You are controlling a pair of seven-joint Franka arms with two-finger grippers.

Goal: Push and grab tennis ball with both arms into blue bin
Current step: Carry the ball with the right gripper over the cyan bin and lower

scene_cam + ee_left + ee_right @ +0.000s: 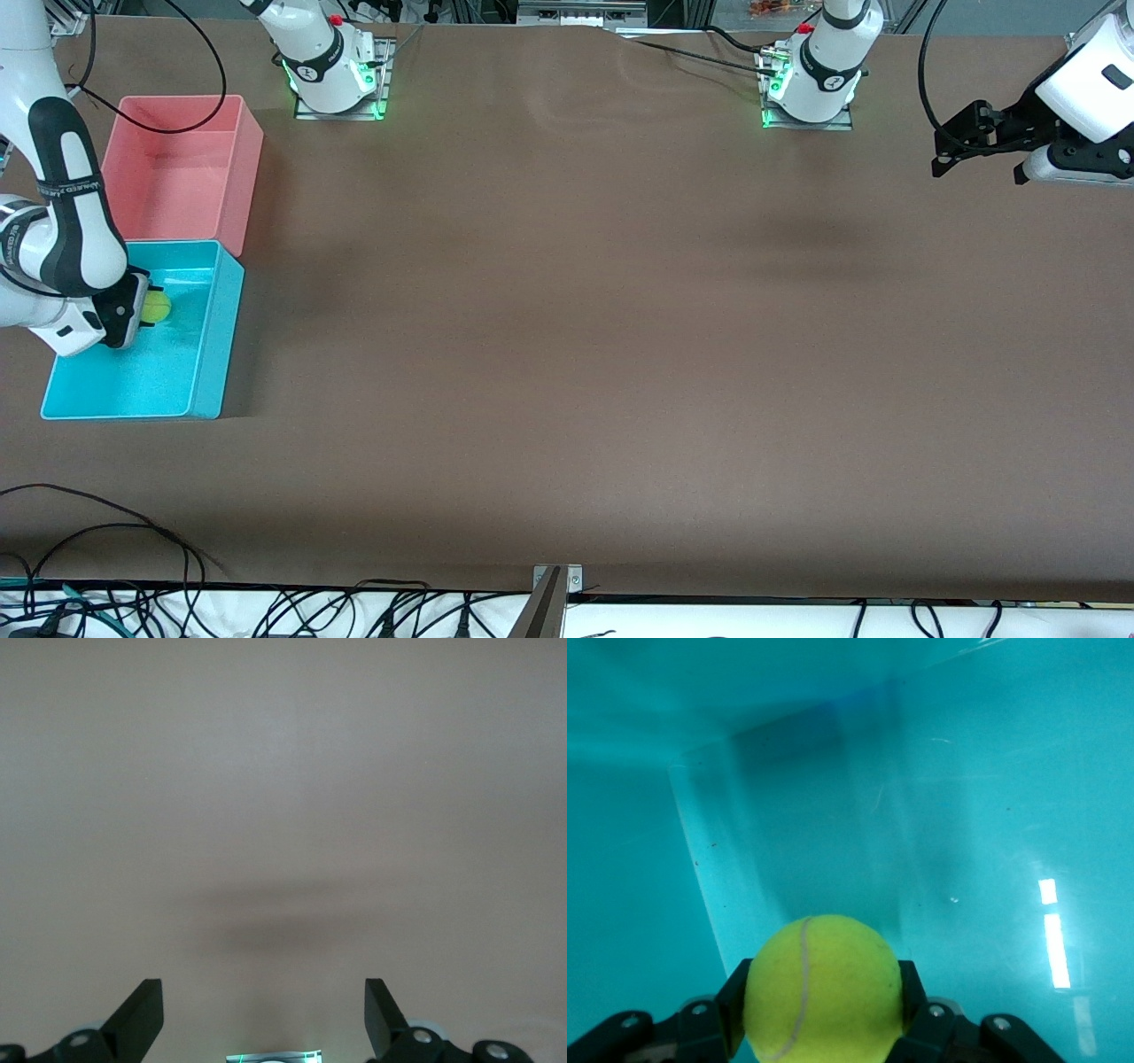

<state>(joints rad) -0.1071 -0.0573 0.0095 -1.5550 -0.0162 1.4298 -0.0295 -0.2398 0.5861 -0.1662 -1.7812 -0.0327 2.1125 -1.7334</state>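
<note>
The yellow-green tennis ball (157,307) (822,988) is clamped between the black fingers of my right gripper (151,308) (824,992), which hangs inside the cyan-blue bin (205,354) over its floor (939,815). Both fingers press the ball's sides. My left gripper (952,142) (264,1019) waits over bare table at the left arm's end, its jaws spread wide with nothing between them. The right arm's white and black forearm (66,204) reaches over the bin's rim and hides part of it.
A pink bin (239,168) of the same shape stands against the blue bin, farther from the front camera. Both arm bases (337,71) (811,84) sit at the table's back edge. Cables (106,523) trail along the front edge.
</note>
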